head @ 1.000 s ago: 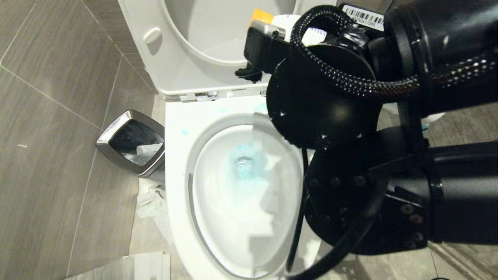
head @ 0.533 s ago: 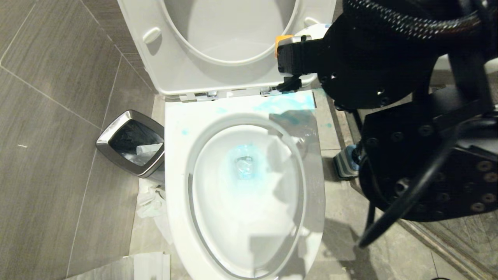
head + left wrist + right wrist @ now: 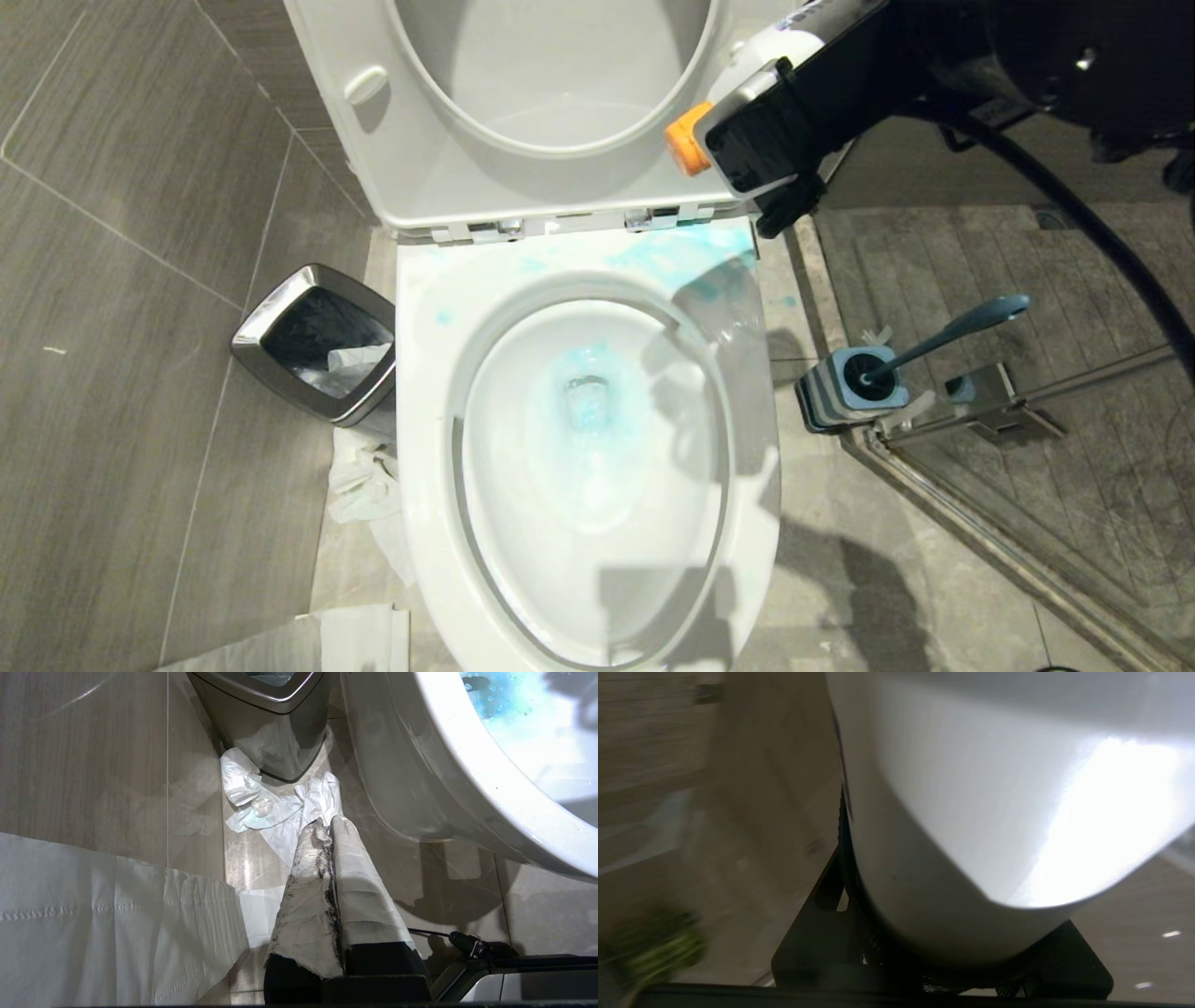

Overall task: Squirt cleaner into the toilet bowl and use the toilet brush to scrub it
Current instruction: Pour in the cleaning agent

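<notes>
Right claw [image 3: 747, 140] raised beside the lid, clamped on one cleaner [image 3: 689, 140], cap toward bowl [image 3: 597, 560]. Left claw [image 3: 329, 826] closed, held well above floor. One brush [image 3: 943, 336] in base.

cleaner [image 3: 747, 70] tilted beside raised lid; bowl [image 3: 588, 439] blue-stained; brush [image 3: 943, 338] in base.

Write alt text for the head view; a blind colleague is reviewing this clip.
The right gripper holds a small white plastic cleaner bottle with an orange cap beside the raised lid of a glossy white ceramic toilet bowl, whose water is tinted blue. A slim blue-grey toilet brush stands in its striped base on the floor to the right; a steel-rimmed waste bin sits left.
</notes>
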`<state>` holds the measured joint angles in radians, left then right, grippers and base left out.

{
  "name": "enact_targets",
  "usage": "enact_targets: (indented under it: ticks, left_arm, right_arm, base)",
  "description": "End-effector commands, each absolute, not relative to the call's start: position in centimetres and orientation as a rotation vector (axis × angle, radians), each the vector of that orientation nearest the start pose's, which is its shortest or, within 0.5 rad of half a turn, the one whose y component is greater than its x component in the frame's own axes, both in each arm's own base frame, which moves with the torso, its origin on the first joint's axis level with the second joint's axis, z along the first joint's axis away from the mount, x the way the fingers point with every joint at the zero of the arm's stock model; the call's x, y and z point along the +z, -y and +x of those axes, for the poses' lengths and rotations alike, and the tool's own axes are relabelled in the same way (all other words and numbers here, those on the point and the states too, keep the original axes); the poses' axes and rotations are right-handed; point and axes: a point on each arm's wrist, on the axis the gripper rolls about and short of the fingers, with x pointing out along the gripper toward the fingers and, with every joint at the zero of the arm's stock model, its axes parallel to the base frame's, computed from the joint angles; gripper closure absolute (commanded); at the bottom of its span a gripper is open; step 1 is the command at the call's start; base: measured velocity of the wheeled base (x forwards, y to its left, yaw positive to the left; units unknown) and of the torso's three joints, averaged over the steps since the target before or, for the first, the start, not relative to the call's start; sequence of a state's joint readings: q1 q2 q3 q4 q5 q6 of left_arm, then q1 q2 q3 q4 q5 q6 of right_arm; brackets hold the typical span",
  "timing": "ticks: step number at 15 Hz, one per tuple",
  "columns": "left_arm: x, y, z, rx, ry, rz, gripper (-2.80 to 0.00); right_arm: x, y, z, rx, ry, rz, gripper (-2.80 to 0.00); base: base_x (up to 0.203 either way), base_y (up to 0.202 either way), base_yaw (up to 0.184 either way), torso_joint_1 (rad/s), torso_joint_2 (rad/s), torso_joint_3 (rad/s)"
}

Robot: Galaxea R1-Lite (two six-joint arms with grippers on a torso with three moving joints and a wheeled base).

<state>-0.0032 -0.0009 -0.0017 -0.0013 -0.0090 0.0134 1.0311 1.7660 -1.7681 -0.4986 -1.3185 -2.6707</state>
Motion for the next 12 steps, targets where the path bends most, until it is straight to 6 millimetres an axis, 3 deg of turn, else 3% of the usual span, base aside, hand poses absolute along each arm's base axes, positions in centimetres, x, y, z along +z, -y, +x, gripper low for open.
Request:
enact_targets:
  ticks: [1,7,11,12]
  left_arm:
    - [7.6,0.0,-2.3,-0.012,0.003,0.014,0.0]
    - [7.6,0.0,-2.3,-0.012,0.003,0.014,0.0]
    - [7.6,0.0,-2.3,-0.012,0.003,0.014,0.0]
    - [7.6,0.0,-2.3,-0.012,0.003,0.014,0.0]
  right_arm:
    - [40.1,-24.8,19.1,-0.185,-0.182,-2.266,0.0]
    - [36.8,-22.8,21.1,0.115,-0.189,-1.453,0.0]
    - [37.5,-20.4,20.0,0.432,-0.18,-0.887,0.0]
    - [38.0,-19.6,19.7,0.444,-0.184,-0.783,0.0]
  base:
    - [0.0,0.0,0.0,0.0,0.0,0.0]
    - [0.0,0.0,0.0,0.0,0.0,0.0]
    - [0.0,0.0,0.0,0.0,0.0,0.0]
    - [0.0,0.0,0.0,0.0,0.0,0.0]
